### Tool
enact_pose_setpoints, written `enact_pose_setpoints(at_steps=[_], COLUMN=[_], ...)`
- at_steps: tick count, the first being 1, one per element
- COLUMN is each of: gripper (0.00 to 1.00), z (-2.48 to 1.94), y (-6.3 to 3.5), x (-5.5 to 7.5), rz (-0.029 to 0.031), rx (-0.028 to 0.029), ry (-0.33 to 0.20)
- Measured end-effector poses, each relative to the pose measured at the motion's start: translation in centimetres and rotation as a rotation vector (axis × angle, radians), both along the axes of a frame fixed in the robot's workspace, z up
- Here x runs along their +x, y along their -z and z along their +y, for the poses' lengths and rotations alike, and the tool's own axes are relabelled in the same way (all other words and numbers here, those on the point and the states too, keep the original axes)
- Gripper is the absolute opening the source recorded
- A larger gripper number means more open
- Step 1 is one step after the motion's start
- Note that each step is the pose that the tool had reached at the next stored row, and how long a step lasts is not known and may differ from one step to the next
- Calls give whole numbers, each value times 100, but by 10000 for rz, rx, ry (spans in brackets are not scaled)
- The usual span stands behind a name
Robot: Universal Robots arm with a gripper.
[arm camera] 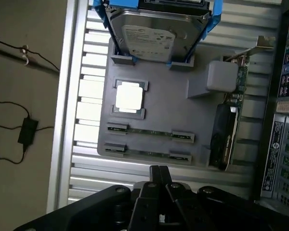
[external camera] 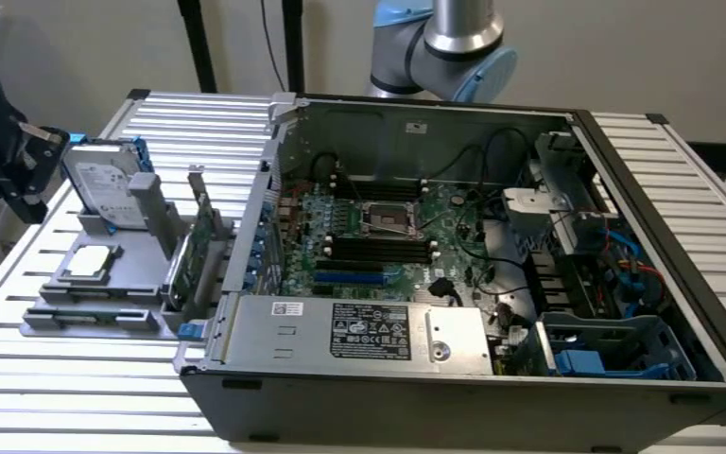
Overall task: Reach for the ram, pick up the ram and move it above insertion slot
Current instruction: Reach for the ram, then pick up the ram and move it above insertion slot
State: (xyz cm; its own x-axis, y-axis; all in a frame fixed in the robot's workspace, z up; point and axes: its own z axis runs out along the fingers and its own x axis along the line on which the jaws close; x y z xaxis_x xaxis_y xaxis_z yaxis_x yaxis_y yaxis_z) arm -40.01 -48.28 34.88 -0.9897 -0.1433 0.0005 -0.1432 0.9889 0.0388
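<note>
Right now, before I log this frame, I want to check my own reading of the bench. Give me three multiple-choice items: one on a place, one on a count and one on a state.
1. Where does the hard drive stand relative to the computer case?
A. inside it
B. on the grey holder beside it
C. on top of it

2. How many ram sticks lie in the holder?
A. one
B. two
C. four

3. What state are the ram sticks in?
A. resting in the holder's clips
B. lifted off the holder
C. plugged into slots inside the case

Answers:
1 B: the drive stands upright at one end of the holder, outside the case.
2 B: two thin sticks lie side by side.
3 A: both sit in their clips, and the gripper is not on them.
</note>
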Motion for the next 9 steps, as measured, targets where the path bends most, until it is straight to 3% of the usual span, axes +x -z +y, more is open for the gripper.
enact_pose_setpoints(at_steps=[9], gripper=[11], z=[0], y=[-46], x=[0], rz=[-2], rx=[1], ry=[-1629])
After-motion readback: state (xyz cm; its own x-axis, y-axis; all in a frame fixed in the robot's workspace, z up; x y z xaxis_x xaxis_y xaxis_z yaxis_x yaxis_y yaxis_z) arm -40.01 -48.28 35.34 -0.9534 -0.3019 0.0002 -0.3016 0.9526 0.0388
